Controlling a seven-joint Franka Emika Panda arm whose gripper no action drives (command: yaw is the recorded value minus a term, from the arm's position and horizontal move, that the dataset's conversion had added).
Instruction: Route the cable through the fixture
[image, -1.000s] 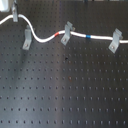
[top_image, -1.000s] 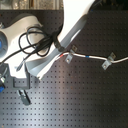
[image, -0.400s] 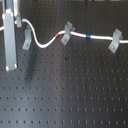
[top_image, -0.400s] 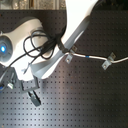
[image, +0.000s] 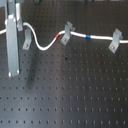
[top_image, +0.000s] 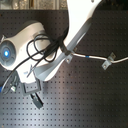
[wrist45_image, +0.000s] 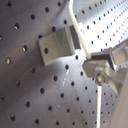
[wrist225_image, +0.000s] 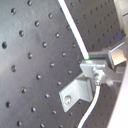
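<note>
In the first exterior view the white cable (image: 46, 47) comes in from the first exterior view's left and passes my gripper (image: 13, 35). It sags, then rises to the middle clip (image: 65, 34) by its red band (image: 62, 38). It runs on past the blue band (image: 89, 37) to the right clip (image: 115, 40). The gripper stands beside the left clip (image: 26, 38), shut on the cable. In both wrist views the cable (wrist45_image: 75, 25) (wrist225_image: 72, 25) runs into the fingertips (wrist45_image: 100, 65) (wrist225_image: 97, 70), right beside that clip (wrist45_image: 57, 45) (wrist225_image: 75, 92). Whether the cable sits inside it I cannot tell.
The three grey clips stand on a black perforated board (image: 75, 95). In the second exterior view the white arm (top_image: 75, 30) with its black hoses covers the left clip. The middle and right clips (top_image: 106, 61) and the blue band (top_image: 86, 58) show there.
The gripper has shifted a little to the first exterior view's right and lower, carrying the cable closer to the left clip. The sag between the left and middle clips has deepened.
</note>
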